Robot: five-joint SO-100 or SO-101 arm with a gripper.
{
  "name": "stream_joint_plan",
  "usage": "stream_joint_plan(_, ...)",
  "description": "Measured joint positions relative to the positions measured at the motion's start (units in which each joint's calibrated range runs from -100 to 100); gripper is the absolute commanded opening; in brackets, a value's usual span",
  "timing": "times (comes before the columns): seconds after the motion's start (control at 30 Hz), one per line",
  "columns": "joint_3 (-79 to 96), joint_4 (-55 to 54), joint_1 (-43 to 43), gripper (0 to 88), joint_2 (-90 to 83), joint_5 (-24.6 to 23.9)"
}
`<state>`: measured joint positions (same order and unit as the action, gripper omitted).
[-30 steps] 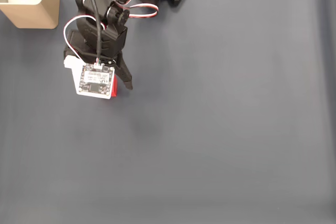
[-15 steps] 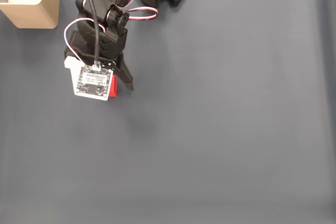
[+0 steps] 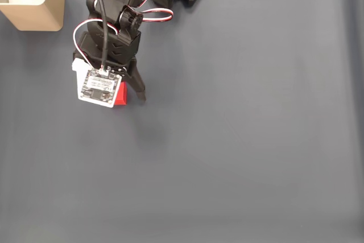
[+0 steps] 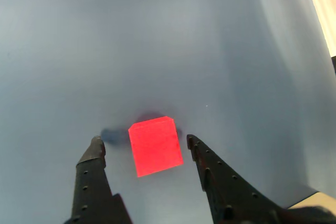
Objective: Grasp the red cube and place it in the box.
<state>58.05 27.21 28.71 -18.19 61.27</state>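
Here the task is at its early stage: the red cube (image 4: 155,146) lies on the dark grey worktop (image 3: 244,140), not yet gripped, and nothing has been carried anywhere. In the wrist view the pincer (image 4: 143,142) stands spread, one black finger to the left of the cube and the other to the right, with a visible gap of worktop on each side, so the jaws bracket the cube without touching it; the cube sits a little turned relative to the fingers. In the fixed view the arm reaches down from the top edge, and only a sliver of the red cube (image 3: 120,96) shows beside the white camera board (image 3: 101,88) on the wrist. The box (image 3: 35,3), tan with a pale inside, stands in the upper left corner of that view, well apart from the cube; something white shows in it. What remains, by my reading, is nearly everything: closing on the cube, lifting it, carrying it across to the box and letting go. The board bears small printed markings, but they are too tiny to read, and no brand or label is legible elsewhere.
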Motion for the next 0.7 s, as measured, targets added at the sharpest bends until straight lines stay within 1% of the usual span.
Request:
stream_joint_plan(0.23,0.18,-0.88,-0.37,36.5,0.0,-1.37)
stream_joint_plan(0.5,0.36,-1.59,-0.45,36.5,-0.09,-1.51)
stream_joint_plan(0.7,3.8,-2.86,-0.52,36.4,-1.56,-1.47)
